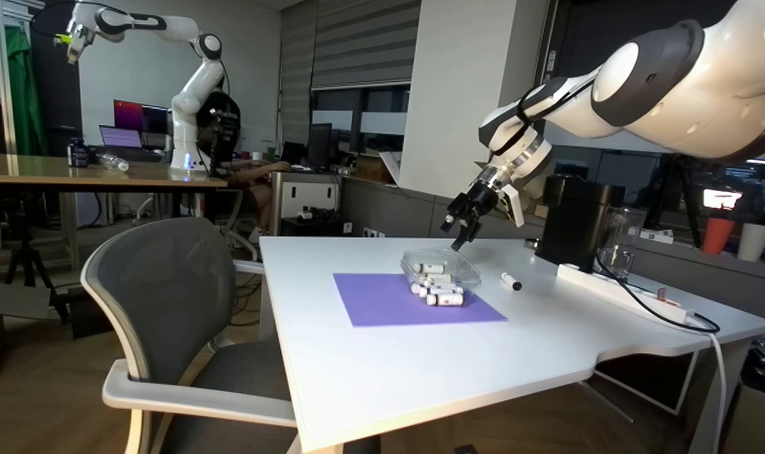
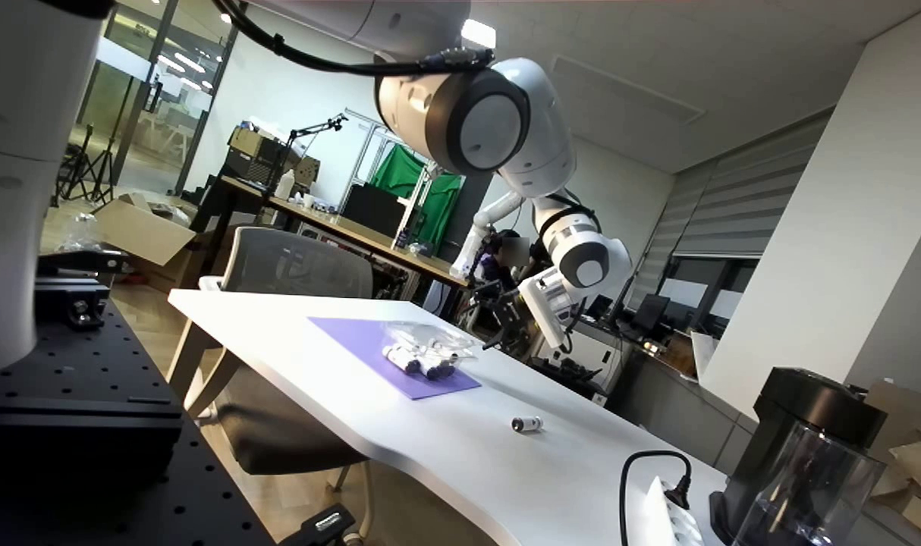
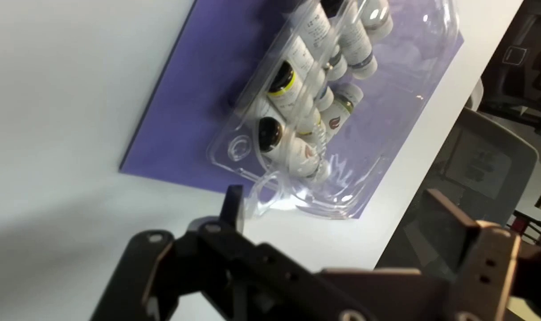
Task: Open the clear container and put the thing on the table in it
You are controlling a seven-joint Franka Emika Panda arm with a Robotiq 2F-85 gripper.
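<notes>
The clear container (image 1: pixel 467 270) is a low see-through plastic box on the purple mat, with several small white bottles in it. It also shows in an exterior view (image 2: pixel 422 334) and fills the upper middle of the wrist view (image 3: pixel 391 111). I cannot tell whether its lid is fully shut. A loose white bottle with a dark cap (image 1: pixel 510 281) lies on the white table (image 1: pixel 382 378), apart from the container; it also shows here (image 2: pixel 526 424) and is out of the wrist view. My gripper (image 1: pixel 455 233) is open and empty; in the wrist view (image 3: pixel 335 194) one fingertip is close beside the container's corner tab.
The purple mat (image 1: pixel 376 309) lies under the container. A tall black machine with a clear tank (image 1: pixel 575 217) and a white power strip with a black cable (image 1: pixel 622 295) stand along a table edge. A grey chair (image 1: pixel 168 302) stands against the table.
</notes>
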